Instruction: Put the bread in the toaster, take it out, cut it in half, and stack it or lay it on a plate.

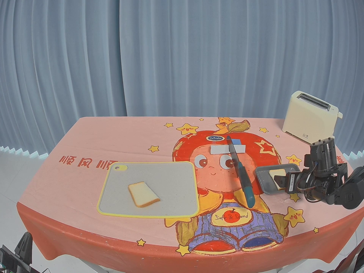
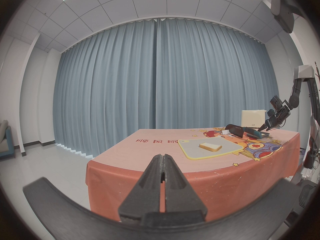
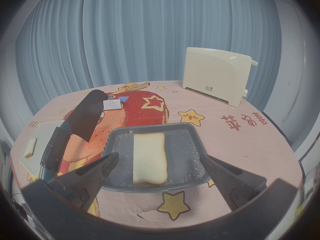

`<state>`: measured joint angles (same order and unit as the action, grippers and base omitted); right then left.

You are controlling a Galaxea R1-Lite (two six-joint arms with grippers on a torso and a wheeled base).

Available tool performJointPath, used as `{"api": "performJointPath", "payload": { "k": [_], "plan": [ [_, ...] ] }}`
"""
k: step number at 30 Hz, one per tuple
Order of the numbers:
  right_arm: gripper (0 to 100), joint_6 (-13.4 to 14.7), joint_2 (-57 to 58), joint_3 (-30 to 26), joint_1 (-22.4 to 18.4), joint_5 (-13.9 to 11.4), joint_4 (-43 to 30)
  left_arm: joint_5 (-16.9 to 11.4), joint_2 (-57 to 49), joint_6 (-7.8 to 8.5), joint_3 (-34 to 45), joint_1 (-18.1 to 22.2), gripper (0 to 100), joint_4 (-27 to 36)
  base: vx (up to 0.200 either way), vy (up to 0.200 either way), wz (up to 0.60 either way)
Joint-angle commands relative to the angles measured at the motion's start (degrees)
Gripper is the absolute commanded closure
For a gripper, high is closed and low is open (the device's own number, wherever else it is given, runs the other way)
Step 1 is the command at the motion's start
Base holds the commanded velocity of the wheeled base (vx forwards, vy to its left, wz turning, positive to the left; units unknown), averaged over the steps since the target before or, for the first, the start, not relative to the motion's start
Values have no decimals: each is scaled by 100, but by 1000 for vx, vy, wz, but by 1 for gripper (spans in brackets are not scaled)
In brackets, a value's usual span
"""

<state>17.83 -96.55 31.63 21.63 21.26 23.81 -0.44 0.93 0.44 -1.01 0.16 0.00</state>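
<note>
Partly hidden, bread slice [image 1: 277,172] on tray [image 1: 264,181], behind wide-spread right gripper [image 3: 158,156].

Smooth cream plastic toaster [image 1: 310,118], matt cutting board [image 1: 170,186], matt speckled tray [image 1: 263,181], smooth printed tablecloth [image 1: 113,141], pleated cloth curtain [image 1: 189,46]

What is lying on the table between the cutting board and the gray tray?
A knife with a teal handle lies between the cutting board and the gray tray, its blade across a small white block. The head view shows it.
</note>
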Motion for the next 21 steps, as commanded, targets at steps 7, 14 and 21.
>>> {"api": "performJointPath", "payload": {
  "k": [7,14,21],
  "plan": [
    [0,-17,66,1,26,18,1,0,-93,-9,101,2,100,0,0,0,0],
    [0,-26,514,-26,298,18,1,0,-93,-9,101,2,100,0,0,0,0],
    [0,-34,989,-131,940,27,1,0,-93,-9,101,2,100,0,0,0,0]
  ]
}}
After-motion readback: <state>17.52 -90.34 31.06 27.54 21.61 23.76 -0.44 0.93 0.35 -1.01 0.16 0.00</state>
